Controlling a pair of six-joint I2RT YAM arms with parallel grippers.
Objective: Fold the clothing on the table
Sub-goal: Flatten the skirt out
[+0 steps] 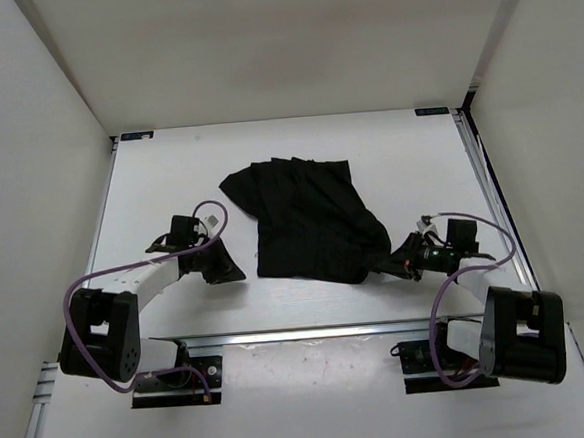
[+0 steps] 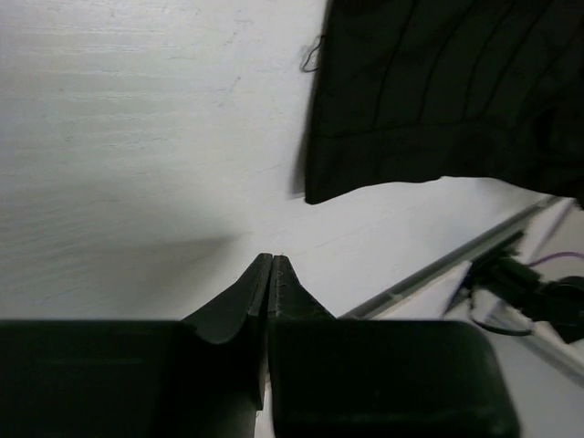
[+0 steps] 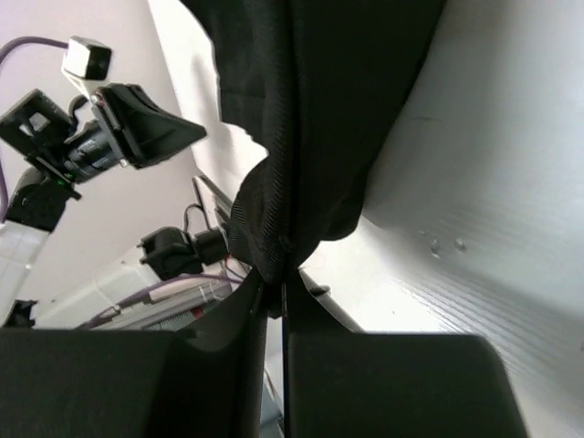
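- Top external view: the clothing (image 1: 307,218) lies around the middle of the table (image 1: 169,177), slightly right of centre. It is one black piece showing only cloth and pleat-like creases.
- The only printed things I can find are the teal corner marks (image 1: 431,111) at the table's far edge, and whatever is on them is too small to read.
- The garment's long axis runs from far to near and leans right toward the near end. The creases follow that line, and a flap juts left at the far end.
- Its near-right corner is drawn out to a point, and that point sits in my right gripper (image 1: 393,264).
- In the right wrist view, my right gripper (image 3: 274,285) has its fingers nearly together, pinching a bunched fold of the clothing (image 3: 319,109). The cloth spreads away from the tips over the white table (image 3: 493,182).
- My left gripper (image 1: 227,268) rests low over the table, near the garment's near-left corner and left of it, apart from it.
- In the left wrist view, my left gripper (image 2: 272,266) has its fingertips pressed together with nothing between them. The hem of the clothing (image 2: 438,91) lies ahead and to the right, with bare table between.
- The aluminium rail (image 1: 310,333) runs across the near side, between the garment and my bases.
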